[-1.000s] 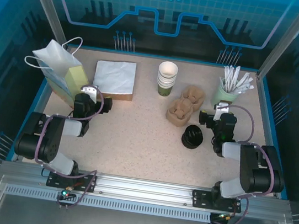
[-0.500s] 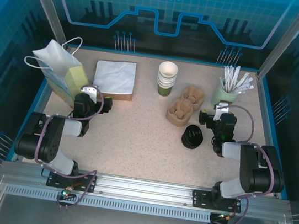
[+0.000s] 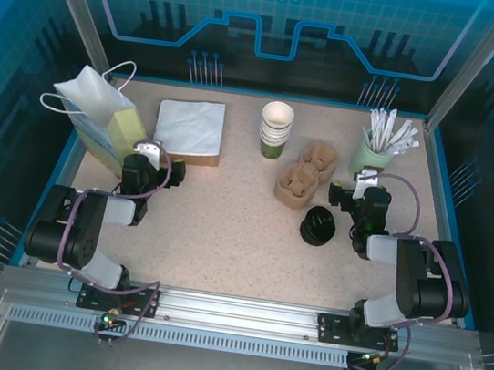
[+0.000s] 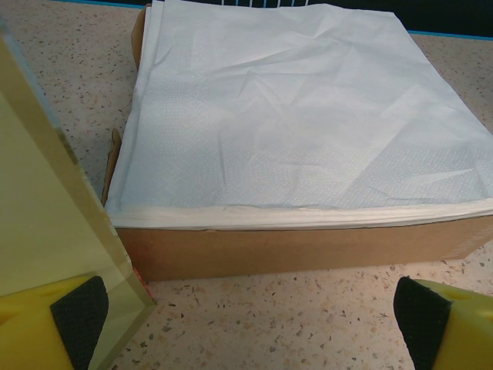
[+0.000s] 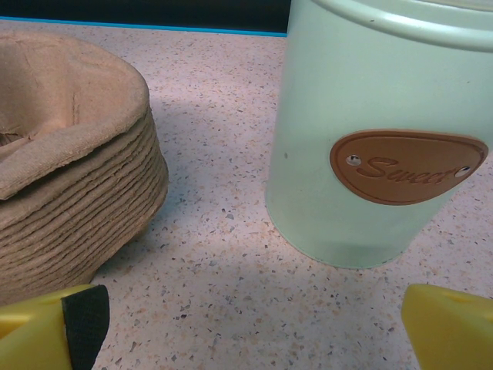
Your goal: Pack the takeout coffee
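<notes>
Lower left of the top view, left gripper [image 4: 248, 327]: jaws spread wide, empty. Its left finger [image 4: 77, 316] is close to the yellow-green bag [image 4: 38, 216], contact unclear. Napkins [image 4: 308, 116] on a cardboard box [image 4: 308, 247] lie just ahead.

Upper centre: stacked paper cups [image 3: 275, 130], unlidded.

Right of centre: black lids [image 3: 318, 225].

Right gripper [image 5: 254, 335]: wide open, empty, facing the gap between pulp trays [image 5: 69, 193] and straw cup [image 5: 370, 131].

**Two black arms with yellow jaws**

The left arm [image 3: 94, 228], at 8 o'clock in the top view, and the right arm [image 3: 409, 272], at 4 o'clock, look the same. Both have round black joint housings joined by pale grey links. A thin purple cable [image 3: 63, 233] runs in loops along each arm. Each wrist carries a small white block [image 3: 148, 149]. Each base sits on a black plate [image 3: 116, 298]. The jaws are bright yellow fingers [image 4: 23, 331] with black pads [image 4: 77, 320] on their inner faces, except the right gripper's right finger, which shows no pad.
</notes>
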